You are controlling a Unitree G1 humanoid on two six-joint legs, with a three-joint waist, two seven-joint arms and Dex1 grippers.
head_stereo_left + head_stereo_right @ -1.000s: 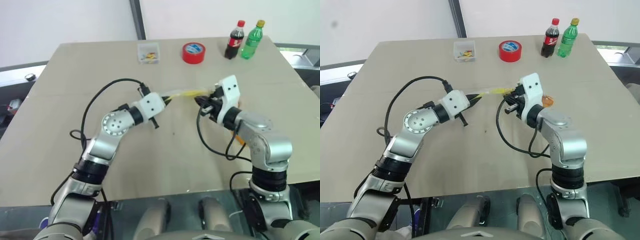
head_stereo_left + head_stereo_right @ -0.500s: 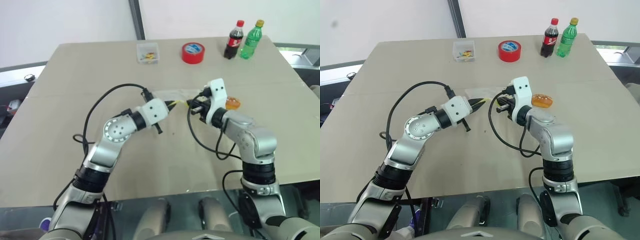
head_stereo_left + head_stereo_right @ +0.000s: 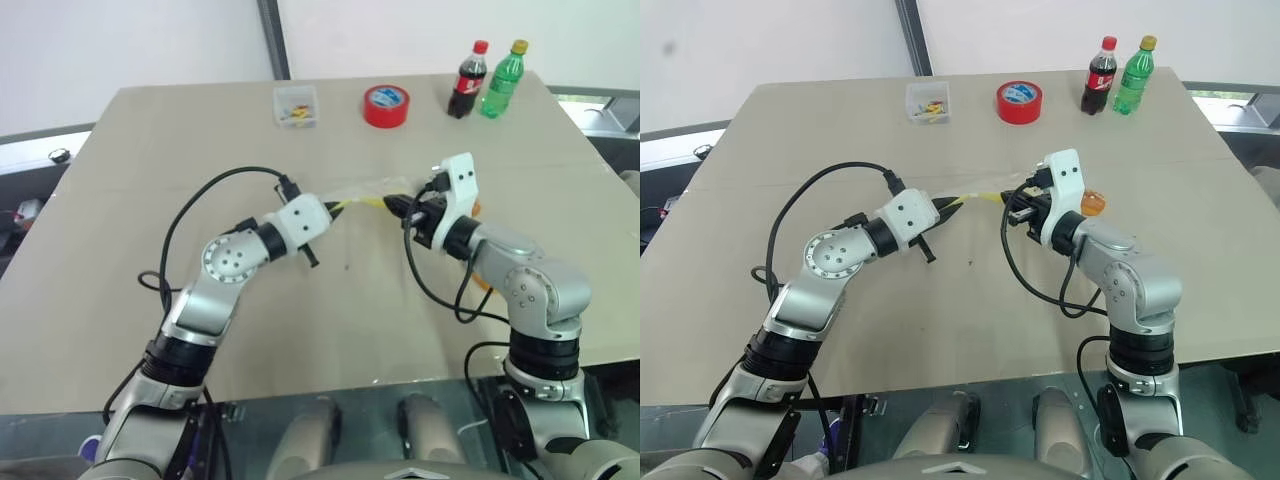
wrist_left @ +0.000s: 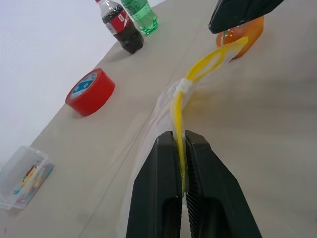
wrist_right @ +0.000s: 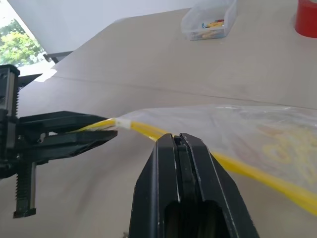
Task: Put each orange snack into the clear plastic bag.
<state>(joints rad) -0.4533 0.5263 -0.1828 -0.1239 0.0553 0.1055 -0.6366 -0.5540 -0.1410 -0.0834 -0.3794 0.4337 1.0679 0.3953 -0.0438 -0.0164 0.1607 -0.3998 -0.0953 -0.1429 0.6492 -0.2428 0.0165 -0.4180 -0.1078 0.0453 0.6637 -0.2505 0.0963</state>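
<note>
Closed on the yellow seal strip [image 4: 181, 129] of the clear plastic bag [image 5: 257, 130], your left gripper [image 4: 182, 163] has its two black fingers pressed together with only the strip between them. Your right gripper [image 5: 179, 156] is fully shut but empty, with the same strip passing behind its fingertips. Only the left pinch holds the bag's top edge above the table [image 3: 150, 150], near its middle; the film hangs below the strip, and whether it reaches the tabletop cannot be told.

Note one orange snack [image 3: 1093, 204] lying on the table just behind your right gripper's white housing, partly hidden by it; in the left wrist view it sits beyond the far end of the strip [image 4: 242, 33]. A second snack shows partly beneath your right forearm.

Observe the open room: bare tabletop lies in front of both arms, toward the near edge. To the robot's left of the left arm the surface is also bare up to the table's side edge.

Along the far edge, well apart from the bag, stand a small clear box [image 3: 297, 105] of coloured bits, a red tape roll [image 3: 387, 105], a dark cola bottle [image 3: 467, 80] and a green bottle [image 3: 503, 79], the two bottles just beside each other. Black cables loop from each wrist over the table.
</note>
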